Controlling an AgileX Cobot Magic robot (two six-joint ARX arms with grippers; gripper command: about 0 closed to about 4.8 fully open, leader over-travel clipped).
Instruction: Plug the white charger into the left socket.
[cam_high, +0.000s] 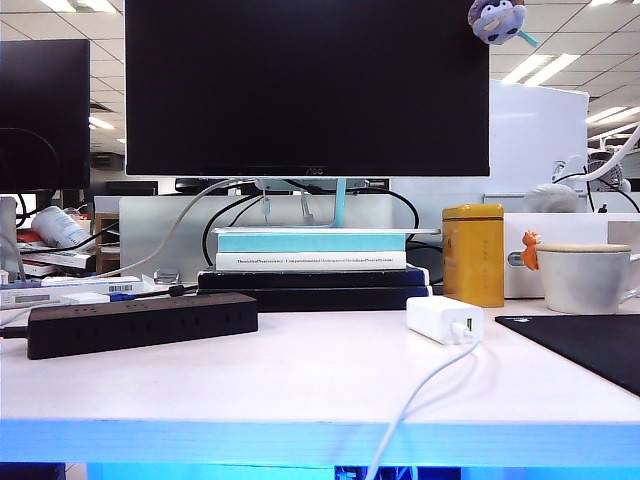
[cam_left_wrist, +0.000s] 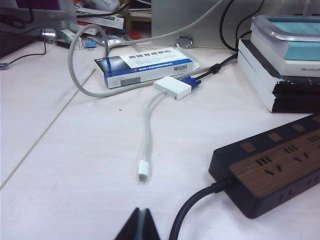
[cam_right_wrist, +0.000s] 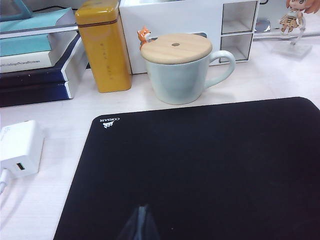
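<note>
The white charger (cam_high: 445, 319) lies on the desk right of centre, and its thin white cable (cam_high: 415, 405) runs off the front edge. In the right wrist view the charger (cam_right_wrist: 19, 147) shows its yellowish port. The long black power strip (cam_high: 140, 322) lies at the left, with its cord at the left end. The left socket (cam_left_wrist: 265, 167) is the outlet nearest that cord. My left gripper (cam_left_wrist: 142, 214) is shut and empty over bare desk, short of the strip's cord end. My right gripper (cam_right_wrist: 142, 210) is shut and empty over the black mat, apart from the charger. Neither gripper shows in the exterior view.
A monitor (cam_high: 305, 90) stands on stacked books (cam_high: 315, 265) at the back. A yellow tin (cam_high: 473, 253), a lidded mug (cam_right_wrist: 180, 67) and a black mouse mat (cam_right_wrist: 200, 170) are on the right. A barcode-labelled box (cam_left_wrist: 145, 67) and a white adapter with a cable (cam_left_wrist: 172, 87) lie beyond the strip.
</note>
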